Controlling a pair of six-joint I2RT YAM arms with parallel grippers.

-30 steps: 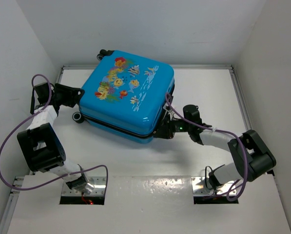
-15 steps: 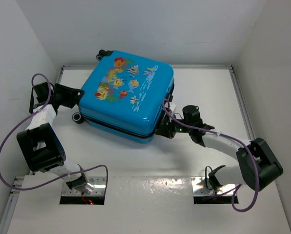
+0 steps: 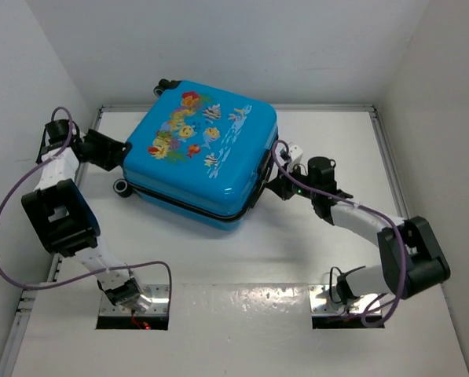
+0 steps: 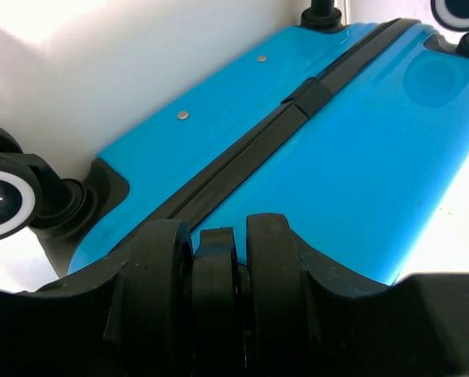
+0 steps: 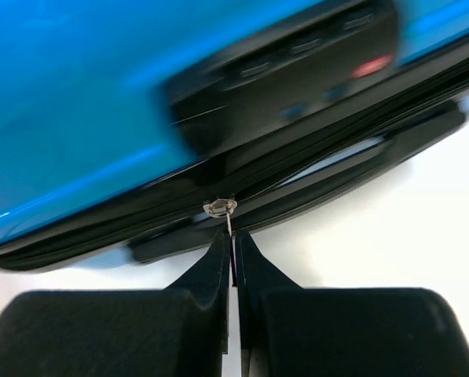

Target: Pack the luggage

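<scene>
Most looks done: luggage (image 3: 199,161) closed on the table (image 3: 336,133), right gripper (image 5: 231,239) pinched shut on the zipper pull (image 5: 220,207), zipping probably remaining; left gripper (image 3: 108,151) beside it, grip unclear.

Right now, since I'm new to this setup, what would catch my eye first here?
The bright-blue luggage with cartoon fish, lying flat and closed at the far middle of the table, dominates. At its right side the right claw is pinched shut on the small metal zipper pull; the left claw sits at its left side near a wheel.
</scene>
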